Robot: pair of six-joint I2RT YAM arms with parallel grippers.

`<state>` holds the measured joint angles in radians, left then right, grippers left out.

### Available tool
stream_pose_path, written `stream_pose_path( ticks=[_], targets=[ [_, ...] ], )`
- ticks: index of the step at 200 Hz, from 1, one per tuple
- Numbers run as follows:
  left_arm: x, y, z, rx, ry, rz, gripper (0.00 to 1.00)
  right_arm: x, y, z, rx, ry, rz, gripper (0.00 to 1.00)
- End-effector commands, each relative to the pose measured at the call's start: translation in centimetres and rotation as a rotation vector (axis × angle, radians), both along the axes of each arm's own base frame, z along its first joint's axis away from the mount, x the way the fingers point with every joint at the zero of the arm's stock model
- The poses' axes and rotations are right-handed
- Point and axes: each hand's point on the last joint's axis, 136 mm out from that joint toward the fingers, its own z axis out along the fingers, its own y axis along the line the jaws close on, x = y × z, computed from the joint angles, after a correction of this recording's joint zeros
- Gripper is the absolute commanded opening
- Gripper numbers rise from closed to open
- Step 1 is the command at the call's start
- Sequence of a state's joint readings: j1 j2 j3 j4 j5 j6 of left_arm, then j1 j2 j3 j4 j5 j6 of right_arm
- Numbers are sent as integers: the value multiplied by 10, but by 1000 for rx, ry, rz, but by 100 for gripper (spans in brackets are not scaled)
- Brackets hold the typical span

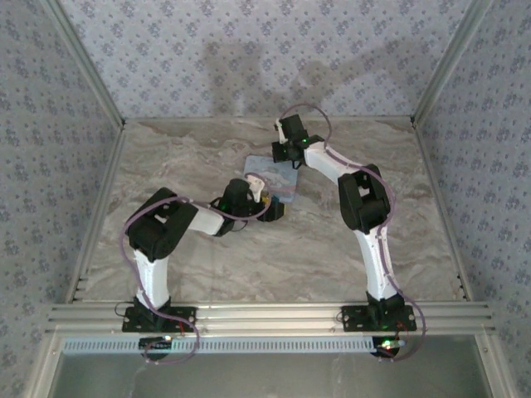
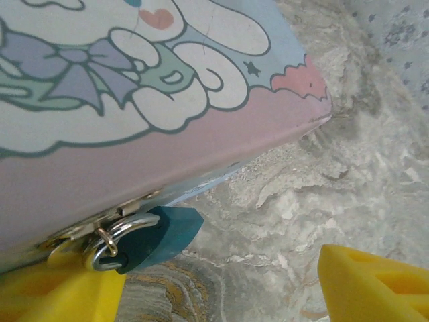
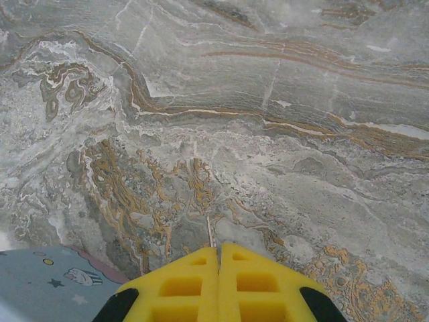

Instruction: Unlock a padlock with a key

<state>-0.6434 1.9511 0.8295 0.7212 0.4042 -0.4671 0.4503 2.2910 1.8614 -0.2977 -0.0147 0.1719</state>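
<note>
Holding nothing at left gripper point(image 2: 194, 272): fingers point(image 2: 362, 288) spread wide. Hanging between them, just beside one finger, well apart from other: padlock point(image 2: 157, 235), shackle through hasp on edge of tin point(image 2: 201, 141), body tilted above marble table point(image 2: 348, 168). Bare table beyond tin corner, free for moving. At right gripper point(image 3: 219, 249): pressed shut on thin pale sliver point(image 3: 210, 231), near tin's other edge, open tabletop ahead.

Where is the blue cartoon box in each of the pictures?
Top external: the tin lies near the middle of the marble table.
Left wrist: the tin spans the upper left, with the padlock hanging at its lower edge.
Right wrist: the tin's corner is at the bottom left.
Shared landmark: the marble table under the tin.
</note>
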Motion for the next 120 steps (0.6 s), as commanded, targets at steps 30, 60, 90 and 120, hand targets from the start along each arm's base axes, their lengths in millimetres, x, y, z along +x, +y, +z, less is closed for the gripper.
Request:
stream_pose_path(
  ticks=[30,60,90,120],
  targets=[
    [13,6,10,-106,10,50,78,-20,6,-17,-9,63,26,0],
    [13,12,18,-209,-22,85,71,-22,7,-16,-6,61,28,0],
    [6,10,23,-295,-40,45,69,-24,5,-18,-11,64,26,0],
    [3,10,23,-330,-36,39,68,-25,5,-18,-11,62,23,0]
  ],
)
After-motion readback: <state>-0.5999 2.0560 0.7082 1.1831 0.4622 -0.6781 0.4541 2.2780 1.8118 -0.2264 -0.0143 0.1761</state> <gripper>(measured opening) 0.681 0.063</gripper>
